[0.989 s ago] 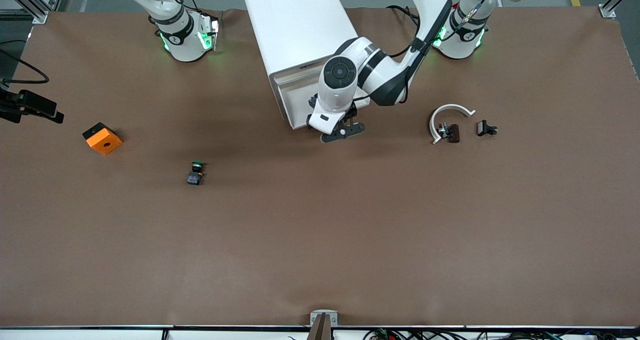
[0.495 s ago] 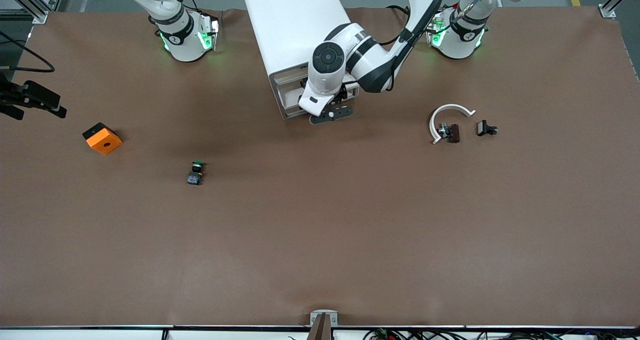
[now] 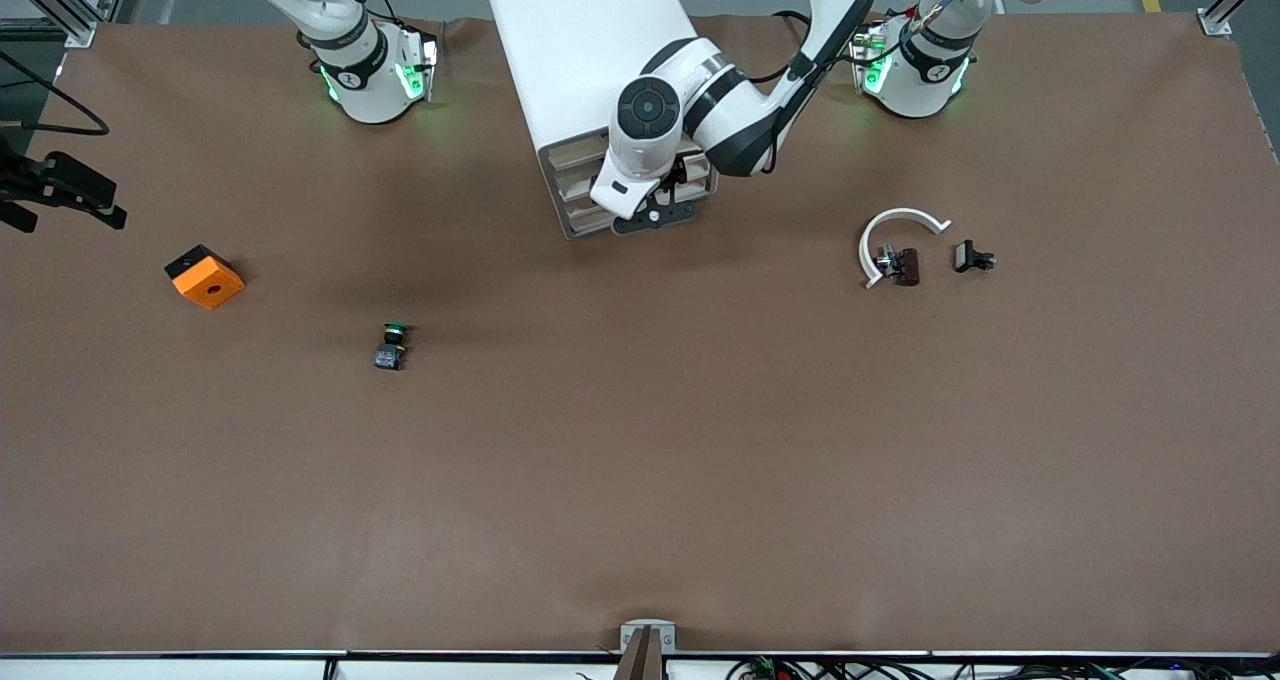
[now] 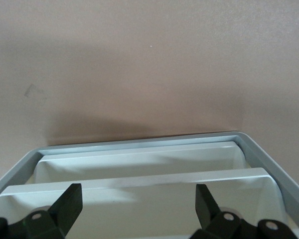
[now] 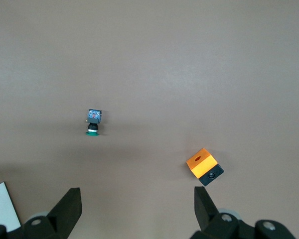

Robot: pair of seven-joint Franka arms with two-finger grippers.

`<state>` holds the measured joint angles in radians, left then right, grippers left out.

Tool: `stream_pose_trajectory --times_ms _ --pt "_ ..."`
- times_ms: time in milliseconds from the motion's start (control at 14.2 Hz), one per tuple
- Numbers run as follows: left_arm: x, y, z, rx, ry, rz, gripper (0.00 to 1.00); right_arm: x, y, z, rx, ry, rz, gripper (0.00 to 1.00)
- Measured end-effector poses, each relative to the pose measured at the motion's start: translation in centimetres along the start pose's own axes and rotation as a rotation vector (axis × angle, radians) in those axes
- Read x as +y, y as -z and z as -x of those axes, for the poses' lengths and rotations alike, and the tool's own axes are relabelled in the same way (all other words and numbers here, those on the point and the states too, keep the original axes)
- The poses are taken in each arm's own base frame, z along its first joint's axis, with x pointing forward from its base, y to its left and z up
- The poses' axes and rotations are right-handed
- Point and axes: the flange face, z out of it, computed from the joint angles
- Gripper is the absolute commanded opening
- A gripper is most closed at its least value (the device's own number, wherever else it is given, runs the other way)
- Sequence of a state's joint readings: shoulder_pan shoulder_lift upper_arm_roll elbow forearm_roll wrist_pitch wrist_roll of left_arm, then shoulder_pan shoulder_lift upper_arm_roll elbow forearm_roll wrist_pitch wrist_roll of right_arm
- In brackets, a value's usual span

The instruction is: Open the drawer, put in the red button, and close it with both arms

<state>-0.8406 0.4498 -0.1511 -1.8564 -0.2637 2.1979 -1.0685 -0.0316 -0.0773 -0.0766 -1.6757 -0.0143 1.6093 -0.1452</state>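
Glossy white arms (image 3: 700, 110), black joint bands, green-lit bases, black fingers (image 4: 65, 206).

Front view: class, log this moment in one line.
left claw: open, at drawer front | drawer: shut | right claw: open, waiting

L arm (image 3: 740, 130) reaches in from its base, elbow bent, wrist tipped down. L gripper (image 3: 655, 215) sits low at the cabinet (image 3: 590, 50) front, jaws spread wide, nothing between the fingers (image 4: 65, 209). R arm (image 3: 330, 20) waits, folded up by its base. R gripper (image 5: 137, 211) up in the air, looking down at the table, jaws wide apart, nothing between its fingers (image 5: 209, 209).
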Motion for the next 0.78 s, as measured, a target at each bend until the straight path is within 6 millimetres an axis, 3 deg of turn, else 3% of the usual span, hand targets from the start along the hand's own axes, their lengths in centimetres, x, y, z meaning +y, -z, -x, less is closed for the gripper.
stream_pose_trajectory --times_ms 283,495,636,777 --pt "0.1 -0.2 0.6 -0.013 -0.001 0.002 1.00 -0.1 -0.6 1.2 0.023 0.001 0.002 1.00" --pt "0.1 0.2 -0.1 -0.008 0.010 0.015 1.00 -0.2 -0.5 2.1 0.029 0.001 0.001 1.00" --pt "-0.4 1.9 -2.9 0.006 0.051 0.053 1.00 -0.2 -0.4 2.3 0.032 0.001 0.001 1.00" --pt "-1.8 5.0 -8.1 0.044 0.110 0.099 1.00 -0.2 -0.4 2.3 0.033 0.002 0.000 1.00"
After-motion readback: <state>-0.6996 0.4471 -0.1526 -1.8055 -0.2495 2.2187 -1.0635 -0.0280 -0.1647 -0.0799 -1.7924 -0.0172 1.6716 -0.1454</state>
